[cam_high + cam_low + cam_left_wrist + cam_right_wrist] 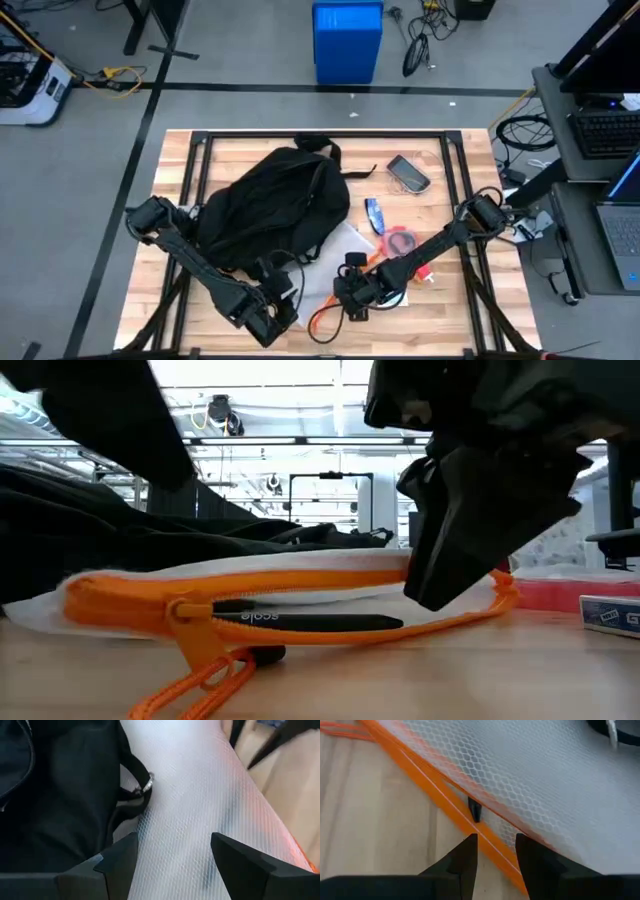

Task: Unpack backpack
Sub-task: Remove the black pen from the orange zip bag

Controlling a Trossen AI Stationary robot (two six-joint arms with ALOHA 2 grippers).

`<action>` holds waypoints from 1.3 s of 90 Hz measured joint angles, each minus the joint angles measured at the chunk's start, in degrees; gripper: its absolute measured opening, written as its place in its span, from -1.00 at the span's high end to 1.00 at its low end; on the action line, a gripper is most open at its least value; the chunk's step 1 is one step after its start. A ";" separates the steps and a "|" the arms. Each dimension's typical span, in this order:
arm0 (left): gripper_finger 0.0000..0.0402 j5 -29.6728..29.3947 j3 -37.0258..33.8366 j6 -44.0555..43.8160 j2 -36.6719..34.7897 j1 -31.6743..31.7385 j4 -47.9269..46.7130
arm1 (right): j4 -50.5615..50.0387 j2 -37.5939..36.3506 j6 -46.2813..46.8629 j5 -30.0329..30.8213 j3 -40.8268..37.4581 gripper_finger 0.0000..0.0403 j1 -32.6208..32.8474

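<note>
The black backpack (270, 200) lies on the table's left half, its strap with a metal ring (145, 785) resting on a white mesh pouch (345, 250) with an orange zipper. The pouch lies flat on the wood beside the backpack, and a dark pen (300, 622) shows inside it. My right gripper (352, 298) is at the pouch's near edge, its fingers apart over the orange zipper band. My left gripper (172, 860) stands open over the pouch's white mesh (200, 795), right beside the backpack (50, 795). Whether it touches the mesh, I cannot tell. My right gripper holds its two fingers apart over the pouch's orange zipper edge (492, 847), a little way from the black pen tip (475, 811). The fingers come slanting down from above and lie across the edge. The pouch (250, 575) stays low on the table.
An orange pull cord (190, 690) trails from the pouch toward the near edge. To the right of the backpack lie a dark phone-like case (408, 172), a blue item (375, 215) and a red item (402, 240). A blue-and-white box (610, 615) lies at the right. A blue bin (347, 40) stands on the floor beyond.
</note>
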 joint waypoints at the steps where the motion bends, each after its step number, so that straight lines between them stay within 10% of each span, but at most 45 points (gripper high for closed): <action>1: -0.19 0.00 0.00 0.01 0.02 0.14 0.27 | 0.04 -0.04 -0.10 0.17 0.00 0.41 -0.09; 117: -0.20 6.82 1.65 16.35 2.80 7.39 16.57 | 2.14 -2.06 -14.51 5.55 3.17 0.41 -3.54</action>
